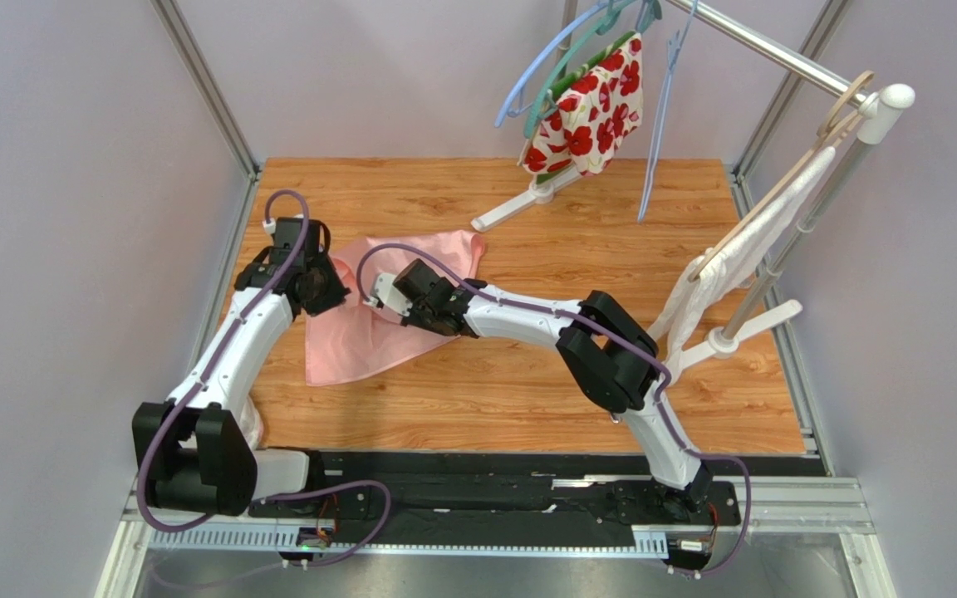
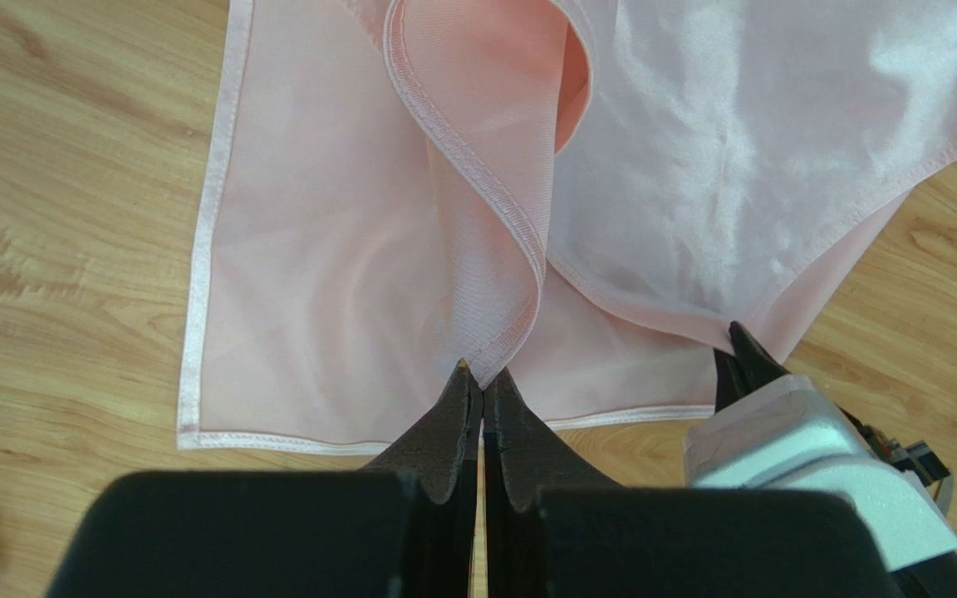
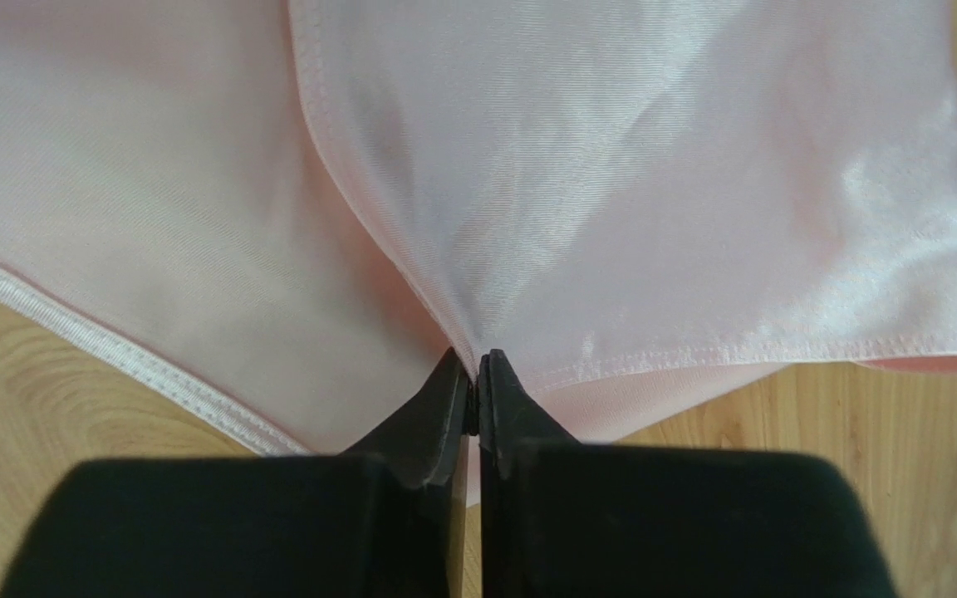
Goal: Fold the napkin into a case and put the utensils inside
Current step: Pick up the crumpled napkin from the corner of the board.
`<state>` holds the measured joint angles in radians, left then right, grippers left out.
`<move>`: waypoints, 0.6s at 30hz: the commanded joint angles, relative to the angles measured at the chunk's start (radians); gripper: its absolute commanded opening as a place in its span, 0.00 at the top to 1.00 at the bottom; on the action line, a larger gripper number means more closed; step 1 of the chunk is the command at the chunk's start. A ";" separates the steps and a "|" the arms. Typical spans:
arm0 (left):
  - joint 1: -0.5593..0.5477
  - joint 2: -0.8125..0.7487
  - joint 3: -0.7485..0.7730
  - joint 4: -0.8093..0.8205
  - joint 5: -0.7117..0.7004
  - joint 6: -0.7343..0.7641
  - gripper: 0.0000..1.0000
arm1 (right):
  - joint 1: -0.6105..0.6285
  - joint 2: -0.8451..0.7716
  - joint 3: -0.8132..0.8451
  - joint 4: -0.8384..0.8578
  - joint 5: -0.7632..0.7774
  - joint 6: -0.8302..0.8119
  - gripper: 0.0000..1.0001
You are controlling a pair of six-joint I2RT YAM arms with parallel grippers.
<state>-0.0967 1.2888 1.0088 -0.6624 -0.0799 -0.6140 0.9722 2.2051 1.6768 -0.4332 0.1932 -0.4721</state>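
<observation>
Pinching napkin [image 1: 349,343] folds, left fingers [image 2: 446,430] and right fingers [image 3: 437,409] fully closed, gripped cloth edges hidden.

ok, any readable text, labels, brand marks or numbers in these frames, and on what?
No readable text in any view.
napkin: plain pink, no print or tag showing.
floral cloth: red flowers only, no lettering.
white cloth: blank.
left pincer and right pincer, both shut on the napkin: plain black, no markings.
</observation>
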 commanded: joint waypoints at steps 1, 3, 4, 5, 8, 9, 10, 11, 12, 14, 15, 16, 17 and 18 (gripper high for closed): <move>0.002 -0.107 0.080 -0.022 -0.053 0.071 1.00 | 0.005 -0.109 0.021 0.068 0.123 -0.017 1.00; 0.002 -0.196 0.100 -0.037 -0.089 0.117 1.00 | 0.002 -0.166 0.029 0.062 0.176 0.016 1.00; 0.002 -0.232 0.115 -0.036 -0.118 0.137 1.00 | -0.003 -0.197 0.031 0.045 0.190 0.029 1.00; 0.002 -0.268 0.125 -0.039 -0.135 0.176 1.00 | -0.003 -0.265 0.031 0.045 0.236 0.048 1.00; 0.002 -0.440 0.155 -0.014 -0.143 0.302 1.00 | -0.003 -0.404 0.034 0.030 0.306 0.062 1.00; 0.002 -0.471 0.177 -0.011 -0.117 0.338 1.00 | -0.003 -0.436 0.038 0.008 0.317 0.072 1.00; 0.002 -0.502 0.191 -0.009 -0.100 0.371 1.00 | -0.003 -0.473 0.058 -0.010 0.321 0.073 1.00; 0.002 -0.550 0.207 -0.008 -0.083 0.432 1.00 | -0.001 -0.505 0.069 -0.030 0.301 0.075 1.00; 0.002 -0.574 0.246 -0.012 -0.060 0.460 1.00 | 0.000 -0.578 0.073 -0.057 0.287 0.069 1.00; 0.002 -0.635 0.290 -0.022 -0.047 0.518 1.00 | 0.010 -0.654 0.057 -0.056 0.267 0.069 1.00; 0.002 -0.657 0.328 -0.022 -0.026 0.536 1.00 | 0.013 -0.741 0.048 -0.059 0.249 0.075 1.00; 0.002 -0.677 0.346 -0.023 -0.009 0.551 1.00 | 0.022 -0.781 0.025 -0.065 0.223 0.075 1.00; 0.002 -0.718 0.364 -0.019 0.012 0.574 1.00 | 0.028 -0.830 0.009 -0.067 0.178 0.072 1.00; 0.002 -0.735 0.399 -0.019 0.067 0.583 1.00 | 0.037 -0.870 -0.003 -0.070 0.172 0.070 1.00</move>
<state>-0.0967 0.6342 1.3121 -0.6895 -0.1368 -0.1917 0.9802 1.4834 1.7042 -0.4664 0.4248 -0.4122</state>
